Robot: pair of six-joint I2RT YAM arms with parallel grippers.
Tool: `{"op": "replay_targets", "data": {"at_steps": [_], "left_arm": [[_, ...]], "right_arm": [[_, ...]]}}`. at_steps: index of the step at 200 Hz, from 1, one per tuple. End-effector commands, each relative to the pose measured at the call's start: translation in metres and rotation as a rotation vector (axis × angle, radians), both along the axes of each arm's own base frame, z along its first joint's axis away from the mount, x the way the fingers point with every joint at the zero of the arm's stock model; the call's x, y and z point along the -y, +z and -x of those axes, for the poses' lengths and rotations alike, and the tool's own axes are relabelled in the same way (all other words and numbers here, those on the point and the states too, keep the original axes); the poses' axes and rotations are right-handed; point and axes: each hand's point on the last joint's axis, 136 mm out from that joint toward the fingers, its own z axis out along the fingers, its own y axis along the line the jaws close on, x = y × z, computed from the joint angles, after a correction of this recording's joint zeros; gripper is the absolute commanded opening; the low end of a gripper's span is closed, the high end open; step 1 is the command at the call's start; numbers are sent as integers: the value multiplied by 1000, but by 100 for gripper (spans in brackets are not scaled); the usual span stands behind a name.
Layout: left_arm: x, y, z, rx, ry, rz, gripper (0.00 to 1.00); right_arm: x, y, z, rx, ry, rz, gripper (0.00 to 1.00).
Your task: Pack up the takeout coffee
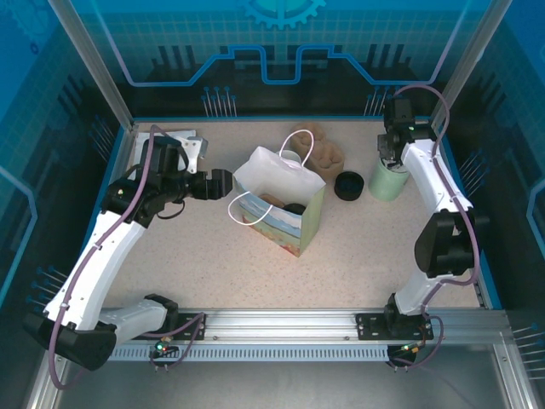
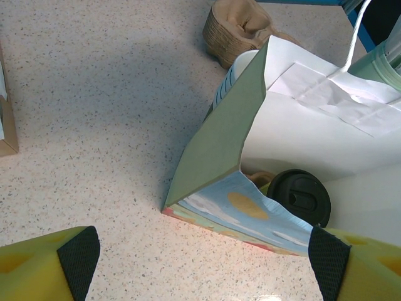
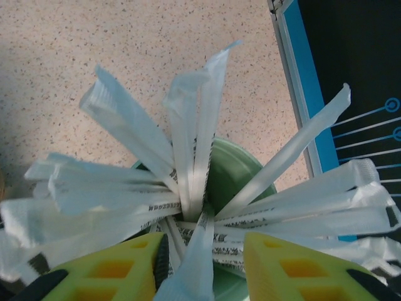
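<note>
Coffee is seen in the bag, four o'clock from the wide-open, empty left claw; right claw is parted round a stick.

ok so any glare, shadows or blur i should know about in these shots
top external: flat bluish light, no hard shadows around the paper bag; left wrist: broad soft shadow across the table at the top, a bright glare patch at the bottom edge; right wrist: the wrapped sticks look washed out, slightly soft, table dimmer at far left
</note>
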Motion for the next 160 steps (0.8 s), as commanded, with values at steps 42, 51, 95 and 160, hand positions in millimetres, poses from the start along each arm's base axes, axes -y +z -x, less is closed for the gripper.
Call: {"op": "replay_targets", "data": {"at_steps": [42, 51, 95, 160], "left_arm": [[-6, 2, 3, 2, 12, -14, 91], [-6, 2, 3, 2, 11, -15, 90], [-4, 0, 1, 1, 9, -4, 91], [-11, 4, -1, 20, 42, -16, 94]], "right_arm": [[5, 29, -8, 79, 21, 44, 7], [3, 39, -3, 98, 27, 56, 6], [-13, 88, 40, 207, 49, 137, 5], [-66, 219, 119, 518, 254, 109, 6]]}}
